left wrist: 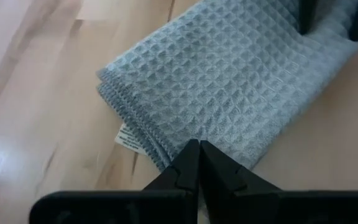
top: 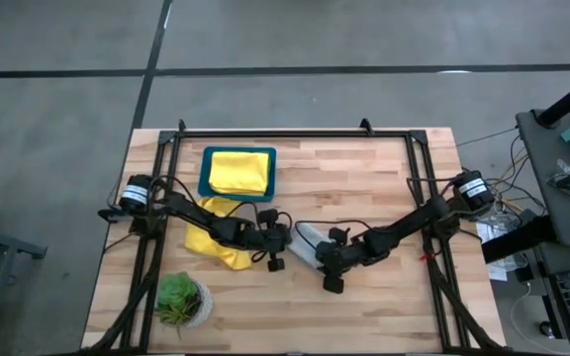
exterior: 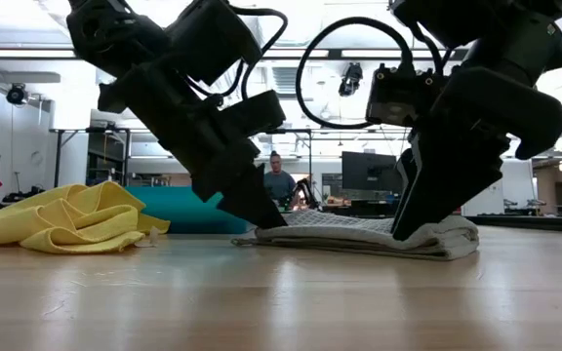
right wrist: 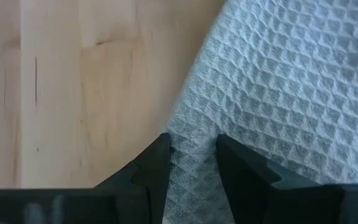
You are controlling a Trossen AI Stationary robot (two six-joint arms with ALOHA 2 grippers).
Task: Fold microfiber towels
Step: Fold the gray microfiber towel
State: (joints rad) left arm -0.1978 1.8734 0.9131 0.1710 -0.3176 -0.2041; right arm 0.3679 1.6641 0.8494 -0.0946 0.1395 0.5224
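**Both pincers on one grey towel, one at each end**

The folded grey towel (top: 305, 243) lies on the table (top: 384, 188) near its middle, to the right of the crumpled yellow towel (top: 214, 242) and the teal tray (top: 206, 170). Its long axis seems to run from one arm toward the other. The left pincer (left wrist: 199, 163) is pressed tight together, tips at the towel's layered edge, with no cloth visibly between them. The right pincer (right wrist: 193, 163) stands part-way open with a pinch of the weave between its fingers at the opposite end. Judging by this, both arms are equally near, and the next fold would likely go across that axis.
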